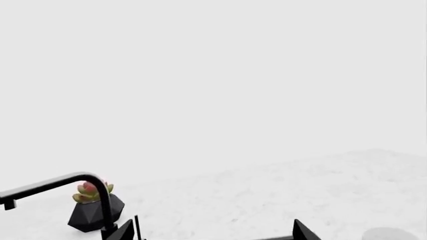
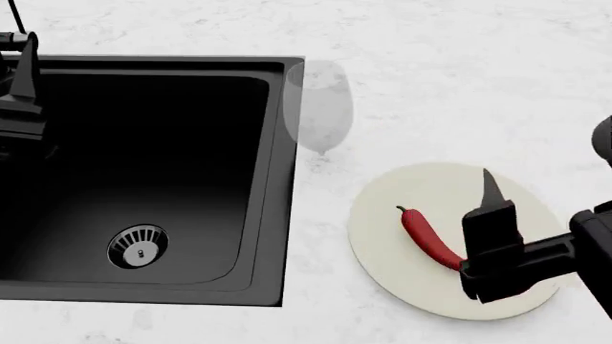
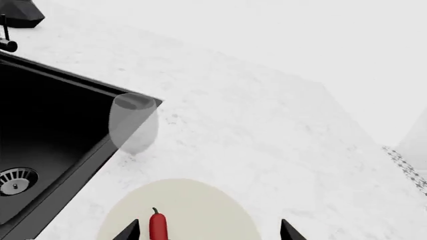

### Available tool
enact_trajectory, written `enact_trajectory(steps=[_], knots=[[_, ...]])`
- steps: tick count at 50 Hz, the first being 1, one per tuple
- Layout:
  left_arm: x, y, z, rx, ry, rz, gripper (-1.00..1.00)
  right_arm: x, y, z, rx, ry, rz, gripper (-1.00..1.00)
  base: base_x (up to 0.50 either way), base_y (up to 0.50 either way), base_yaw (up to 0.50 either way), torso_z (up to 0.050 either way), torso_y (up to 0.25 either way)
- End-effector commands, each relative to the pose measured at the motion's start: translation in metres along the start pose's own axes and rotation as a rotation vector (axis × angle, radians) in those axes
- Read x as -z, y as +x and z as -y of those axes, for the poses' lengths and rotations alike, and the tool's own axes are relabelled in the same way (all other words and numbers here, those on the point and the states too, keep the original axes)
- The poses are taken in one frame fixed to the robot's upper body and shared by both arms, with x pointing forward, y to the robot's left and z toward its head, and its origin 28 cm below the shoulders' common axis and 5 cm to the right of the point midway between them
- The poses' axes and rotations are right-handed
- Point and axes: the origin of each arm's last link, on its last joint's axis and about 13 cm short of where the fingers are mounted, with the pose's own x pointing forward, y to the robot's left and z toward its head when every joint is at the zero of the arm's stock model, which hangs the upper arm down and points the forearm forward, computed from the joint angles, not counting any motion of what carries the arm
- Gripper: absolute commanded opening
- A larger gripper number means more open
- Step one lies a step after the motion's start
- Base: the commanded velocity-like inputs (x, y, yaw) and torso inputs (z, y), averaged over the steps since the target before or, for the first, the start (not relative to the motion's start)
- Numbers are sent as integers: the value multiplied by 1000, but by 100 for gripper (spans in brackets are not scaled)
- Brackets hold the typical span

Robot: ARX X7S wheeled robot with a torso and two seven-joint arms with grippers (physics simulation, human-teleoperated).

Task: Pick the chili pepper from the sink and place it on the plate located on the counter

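Note:
The red chili pepper (image 2: 428,240) lies flat on the cream plate (image 2: 406,283), which rests on the white marble counter (image 2: 459,86) to the right of the black sink (image 2: 287,179). My right gripper (image 3: 210,230) hovers over the plate, open. The chili pepper (image 3: 157,227) sits between its jaws, close to one fingertip and untouched by the other. One dark finger (image 2: 491,190) of it shows in the head view. My left gripper (image 1: 212,231) is open and holds nothing. It hangs over the sink's far left side.
A clear wine glass (image 2: 320,107) stands upright on the counter between the sink's right rim and the plate. A black faucet (image 1: 67,182) and a potted succulent (image 1: 93,205) sit behind the sink. A silver drain strainer (image 2: 139,246) lies in the basin.

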Motion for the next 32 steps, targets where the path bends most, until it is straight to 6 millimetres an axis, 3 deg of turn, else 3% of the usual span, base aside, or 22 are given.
enact_trajectory(steps=[1, 14, 25, 32], knots=[[-2, -1, 0, 1, 0, 5, 100, 6, -51, -4, 64, 5, 124, 100, 0, 0, 0, 0, 0], [-2, -4, 0, 0, 3, 16, 100, 10, -93, -14, 105, -19, 226, 100, 0, 0, 0, 0, 0], [-4, -9, 0, -6, 10, 36, 100, 12, -100, -13, 141, -10, 251, 100, 0, 0, 0, 0, 0], [-8, -45, 3, -10, 35, 106, 100, 16, -102, -16, 152, 0, 271, 100, 0, 0, 0, 0, 0]])
